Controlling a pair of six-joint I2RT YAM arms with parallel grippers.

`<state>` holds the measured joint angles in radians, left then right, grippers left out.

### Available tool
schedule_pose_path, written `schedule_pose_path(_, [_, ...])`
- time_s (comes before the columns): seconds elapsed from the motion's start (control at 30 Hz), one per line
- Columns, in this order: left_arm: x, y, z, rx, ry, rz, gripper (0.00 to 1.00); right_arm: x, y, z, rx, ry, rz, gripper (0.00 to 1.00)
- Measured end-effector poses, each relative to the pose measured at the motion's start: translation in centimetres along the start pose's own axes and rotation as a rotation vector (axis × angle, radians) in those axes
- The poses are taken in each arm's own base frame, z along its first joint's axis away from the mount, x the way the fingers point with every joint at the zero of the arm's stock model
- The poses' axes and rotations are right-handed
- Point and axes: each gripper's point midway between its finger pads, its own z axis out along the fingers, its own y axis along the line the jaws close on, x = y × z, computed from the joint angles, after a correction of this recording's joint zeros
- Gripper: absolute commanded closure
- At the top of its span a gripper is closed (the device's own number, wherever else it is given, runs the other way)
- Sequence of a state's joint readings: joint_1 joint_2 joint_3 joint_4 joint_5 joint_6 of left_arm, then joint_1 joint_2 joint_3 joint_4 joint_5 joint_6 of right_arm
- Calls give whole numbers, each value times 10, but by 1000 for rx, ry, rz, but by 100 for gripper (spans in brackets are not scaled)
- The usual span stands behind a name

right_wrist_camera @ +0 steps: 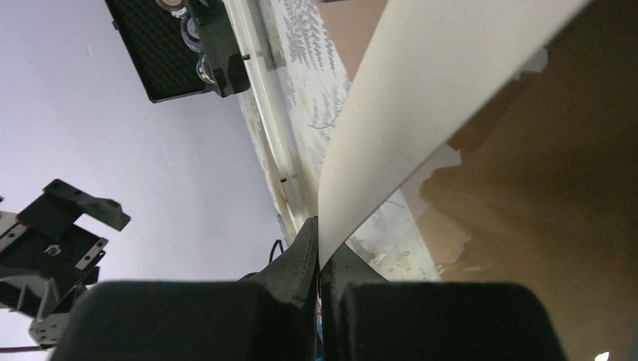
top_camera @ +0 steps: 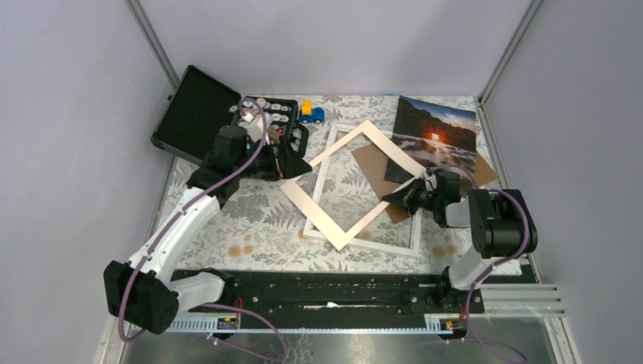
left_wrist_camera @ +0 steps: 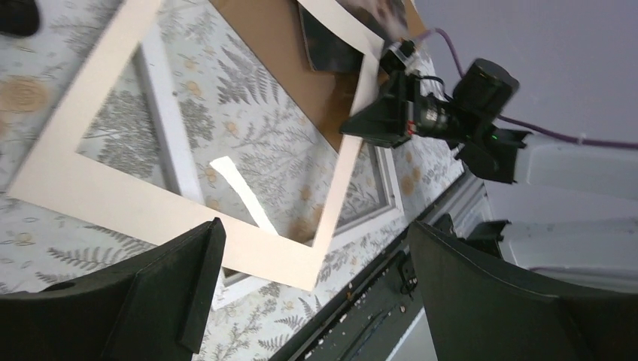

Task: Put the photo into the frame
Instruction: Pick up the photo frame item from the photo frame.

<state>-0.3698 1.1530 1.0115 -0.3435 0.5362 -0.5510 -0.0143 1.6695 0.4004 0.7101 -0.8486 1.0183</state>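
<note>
Top external view, right tool (top_camera: 399, 199) pinching cream mat board (top_camera: 324, 220) at 3 o'clock, left tool (top_camera: 297, 171) spread, photo (top_camera: 436, 136) at 1 o'clock

The flat cream mat board (top_camera: 317, 211) is smooth matt card; the brown rectangular backing board (top_camera: 371, 171) looks matt, perhaps fibreboard. The rectangular sunset photo print (top_camera: 436, 133) is paper with faint sheen.

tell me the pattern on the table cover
The table cover has grey fern leaves on white, clearest in the left wrist view.
</note>
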Motion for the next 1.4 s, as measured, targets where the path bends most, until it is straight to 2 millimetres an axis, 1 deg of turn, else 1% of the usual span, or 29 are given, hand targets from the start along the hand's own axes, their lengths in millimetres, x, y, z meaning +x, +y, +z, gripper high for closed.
schedule_pose_path(0.07, [-8, 8, -3, -20, -24, -12, 1, -3, 8, -1, 2, 5, -15, 100])
schedule_pose_path(0.13, [-15, 17, -8, -38, -46, -32, 1, -6, 22, -5, 13, 18, -50, 100])
schedule_pose_path(0.2, [-23, 28, -13, -56, -73, -60, 1, -11, 47, -12, 3, 25, -129, 100])
schedule_pose_path(0.27, [-29, 38, -15, -63, -96, -88, 1, -9, 73, -23, -24, 38, -217, 100])
schedule_pose_path(0.33, [-30, 49, -14, -57, -112, -131, 1, -2, 95, -36, -45, 58, -287, 100])
schedule_pose_path(0.4, [-30, 59, -10, -41, -121, -186, 1, 8, 112, -49, -52, 78, -337, 100])
schedule_pose_path(0.5, [-26, 70, -1, -4, -120, -265, 1, 30, 133, -63, -63, 120, -396, 100])
schedule_pose_path(0.57, [-27, 70, 6, 43, -115, -304, 1, 48, 151, -71, -83, 161, -440, 100])
schedule_pose_path(0.63, [-30, 65, 9, 90, -118, -301, 1, 64, 169, -78, -102, 202, -489, 100])
schedule_pose_path(0.77, [-40, 46, 5, 190, -139, -225, 1, 95, 210, -90, -155, 286, -623, 100])
schedule_pose_path(0.87, [-36, 38, -3, 219, -143, -196, 1, 112, 235, -105, -212, 311, -730, 100])
schedule_pose_path(0.97, [-22, 34, -14, 218, -152, -193, 1, 122, 248, -118, -256, 324, -787, 100])
schedule_pose_path(1.03, [-12, 33, -20, 220, -161, -215, 1, 127, 253, -122, -275, 334, -806, 100])
schedule_pose_path(1.1, [5, 34, -22, 255, -166, -254, 1, 132, 255, -125, -290, 356, -812, 100])
schedule_pose_path(1.2, [32, 45, -13, 283, -120, -343, 1, 139, 256, -127, -312, 388, -809, 100])
schedule_pose_path(1.27, [40, 46, -7, 299, -77, -378, 1, 145, 258, -129, -327, 412, -797, 100])
schedule_pose_path(1.33, [41, 39, -4, 336, -60, -359, 1, 149, 263, -132, -349, 430, -788, 100])
schedule_pose_path(1.4, [42, 27, -4, 389, -40, -311, 1, 152, 266, -135, -363, 433, -788, 100])
